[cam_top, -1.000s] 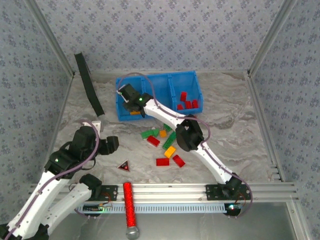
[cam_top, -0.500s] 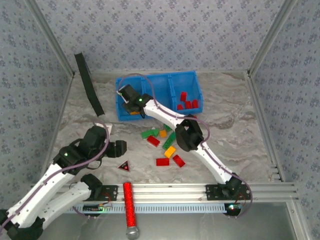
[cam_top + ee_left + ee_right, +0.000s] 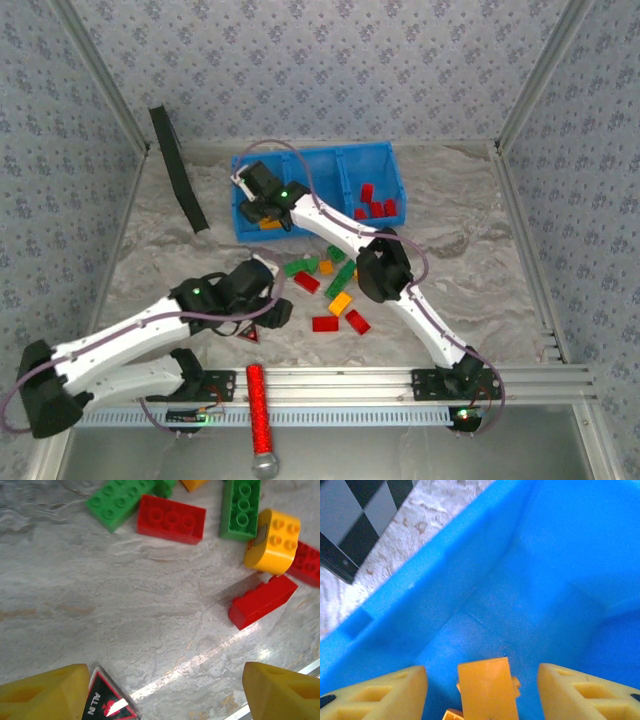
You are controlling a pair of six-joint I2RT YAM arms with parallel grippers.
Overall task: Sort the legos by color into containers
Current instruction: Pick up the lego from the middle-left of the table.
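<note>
Since a second ago: the left arm (image 3: 150, 330) has swung in from the left. It now reaches to the near side of the blue bin (image 3: 360, 150), at the edge of the loose bricks (image 3: 340, 303). The right arm (image 3: 330, 225) has stayed over the bin's left compartment, but its jaws have parted.

Jaws: the right jaws are released. In the right wrist view an orange brick (image 3: 485, 690) lies on the compartment floor with blue showing either side of it. The left jaws are spread wide with nothing between them but bench and the dark triangle.

Risks (judgement):
- The dark triangle (image 3: 107, 702) lies just beside one left fingertip and could be swept along on a low approach.
- The bricks near the bin lie close together, some touching, so a grab may nudge neighbours or take two colours at once.
- The right arm spans the pile on its way back from the bin, and the two arms could meet there.

Count:
- One bin with three compartments.
- Right compartment: four red bricks (image 3: 377, 207).
- Left compartment: the orange brick plus a corner of a second.
- Middle compartment: partly hidden, cannot tell.
- On the bench, near side of the bin: at least four green (image 3: 120, 497), three red (image 3: 172, 517), three yellow-orange (image 3: 272, 540).
- One triangle.
</note>
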